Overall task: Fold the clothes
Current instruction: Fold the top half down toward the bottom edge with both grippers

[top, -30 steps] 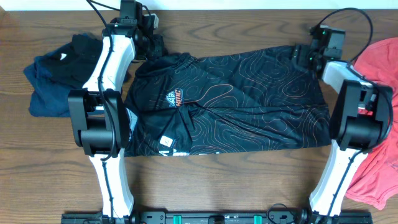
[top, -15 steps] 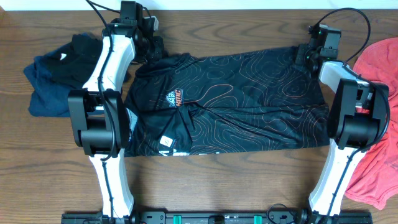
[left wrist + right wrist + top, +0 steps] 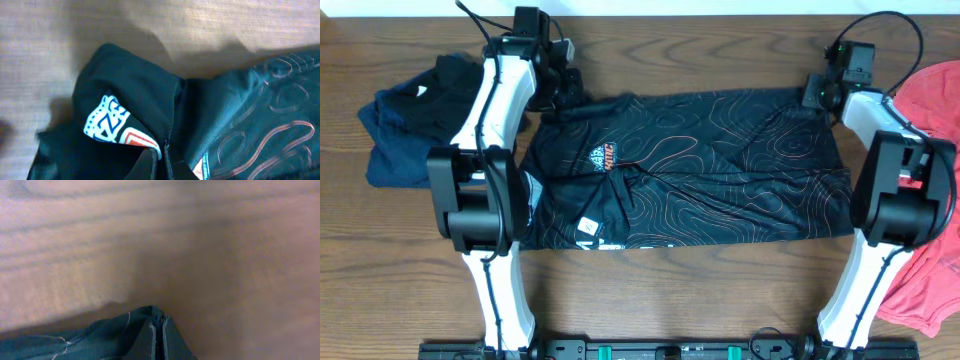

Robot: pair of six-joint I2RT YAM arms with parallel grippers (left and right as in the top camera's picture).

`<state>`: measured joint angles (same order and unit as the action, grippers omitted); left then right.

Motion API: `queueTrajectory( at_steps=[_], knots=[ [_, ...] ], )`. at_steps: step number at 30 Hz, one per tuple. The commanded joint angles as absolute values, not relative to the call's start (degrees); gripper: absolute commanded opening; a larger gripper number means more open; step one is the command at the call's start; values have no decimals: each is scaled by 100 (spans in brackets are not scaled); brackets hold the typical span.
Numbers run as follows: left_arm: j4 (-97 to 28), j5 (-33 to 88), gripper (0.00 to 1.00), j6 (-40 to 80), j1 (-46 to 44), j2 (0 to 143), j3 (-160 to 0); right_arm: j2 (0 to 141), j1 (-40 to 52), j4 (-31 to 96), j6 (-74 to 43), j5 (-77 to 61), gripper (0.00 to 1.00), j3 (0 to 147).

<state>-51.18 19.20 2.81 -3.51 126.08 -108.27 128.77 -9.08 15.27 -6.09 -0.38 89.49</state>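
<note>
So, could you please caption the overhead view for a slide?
Left gripper and right gripper pinch the black jersey by its far corners; coral-red garment lies alongside.

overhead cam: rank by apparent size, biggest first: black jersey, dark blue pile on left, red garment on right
1. black jersey, clearly largest.
2-3. dark blue pile and red garment: not ranked. The red one runs off the frame edge and behind the right arm; the pile lies partly under the left arm.

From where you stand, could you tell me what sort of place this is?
Probably a robot bench for folding laundry: two robot arms at a wooden table, a black jersey spread between them, with a dark blue heap and a red garment at the ends.
</note>
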Motion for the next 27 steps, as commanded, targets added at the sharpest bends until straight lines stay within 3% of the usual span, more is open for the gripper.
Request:
queueTrajectory(
  at_steps=[1, 15, 27],
  knots=[
    [-5443, 2150, 6, 287, -355, 11959, -10836, 12289, -996, 1872, -679, 235, 1, 8932],
    [-7640, 2163, 6, 226, -357, 11306, -10818, 11032, -1015, 4790, -659, 886, 1, 8932],
    [-8484, 2143, 6, -86, -357, 11306, -10366, 10759, -1017, 6790, -659, 1133, 1, 8919]
  ],
)
